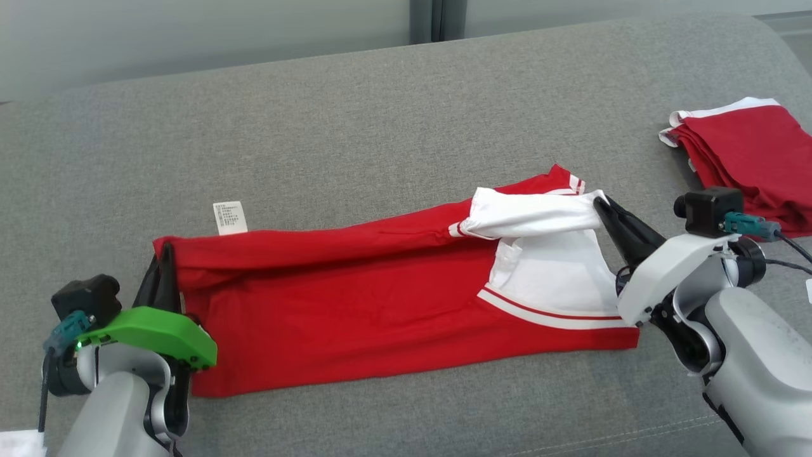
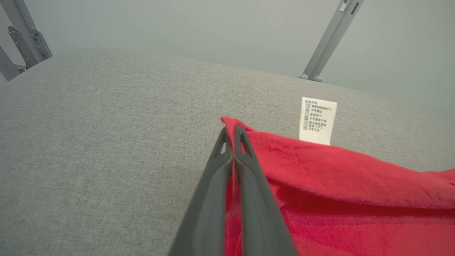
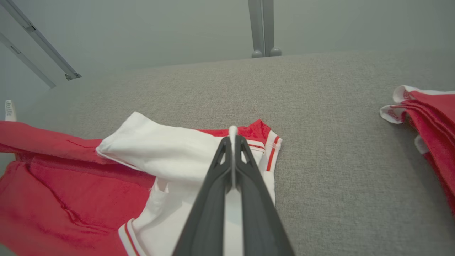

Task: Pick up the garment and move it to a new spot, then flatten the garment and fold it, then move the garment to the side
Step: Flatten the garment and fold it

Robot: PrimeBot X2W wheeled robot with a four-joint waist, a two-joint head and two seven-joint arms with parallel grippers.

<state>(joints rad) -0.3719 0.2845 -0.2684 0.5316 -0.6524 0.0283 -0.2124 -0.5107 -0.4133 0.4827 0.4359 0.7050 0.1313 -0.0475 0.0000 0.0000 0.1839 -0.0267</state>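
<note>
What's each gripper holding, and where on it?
Both hold the red-and-white garment: left gripper shut on its red corner by the care label, right gripper shut on the edge of the white sleeve.

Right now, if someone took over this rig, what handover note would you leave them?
Left end effector: shut on the far left corner of the red and white fabric garment.
Right end effector: shut on its white sleeve.
Garment lies stretched along the grey fabric couch; a folded red and white pile sits far right.
Done, apparently: moved, flattened. Left: finish the fold, move it aside.
</note>
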